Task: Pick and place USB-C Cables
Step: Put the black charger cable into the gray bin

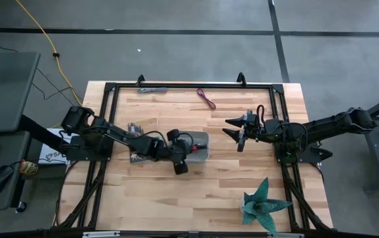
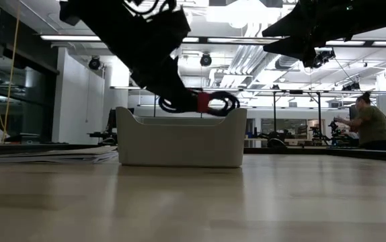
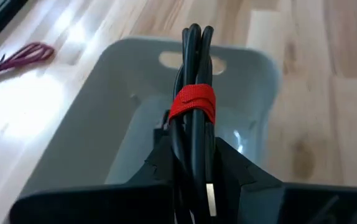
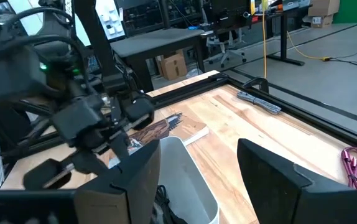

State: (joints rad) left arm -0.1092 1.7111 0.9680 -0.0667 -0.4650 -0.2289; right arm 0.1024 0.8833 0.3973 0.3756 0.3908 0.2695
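Note:
The black-and-red USB-C cable, a black bundle with a red strap, is in my left gripper, over the grey tray. In the low view the cable is just above the tray's rim. The purple cable and the grey cable lie on the table near its far edge. My right gripper is open and empty, above the table just right of the tray. My left gripper pinches the black-and-red cable bundle between its two fingers at the strands just behind the red strap. The fingers slant down from the table's left and lie along the bundle. The bundle sticks out past the fingertips, clear of the tray.
A teal leafy object stands near the table's front right. A brown-patterned flat thing lies left of the tray. A black frame runs around the table. A person stands in the room behind.

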